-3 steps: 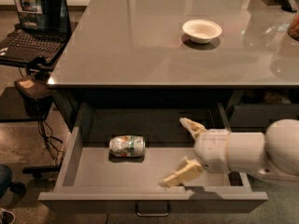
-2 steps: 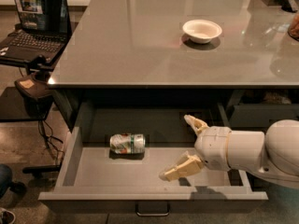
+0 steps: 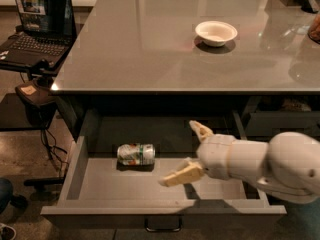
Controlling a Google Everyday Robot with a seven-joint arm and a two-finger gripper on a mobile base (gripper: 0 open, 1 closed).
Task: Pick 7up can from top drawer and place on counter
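Can (image 3: 136, 154) on its side on top drawer (image 3: 107, 186) floor, left of centre. Gripper (image 3: 186, 153) inside drawer just right of it, not touching, fingers spread wide, empty (mouth toward can, likely for sideways grab). Drawer walls hem reach. Surface (image 3: 140, 44) above is broad, with white bowl (image 3: 216, 32) toward back.

Silver-white 7up can (image 3: 136, 154) with green marks lies on its side, left of centre on the floor of the pulled-out top drawer (image 3: 125, 186). Glossy grey bench (image 3: 150, 44) sits above. Right of the can, not touching it: gripper (image 3: 178, 153), jaws spread.
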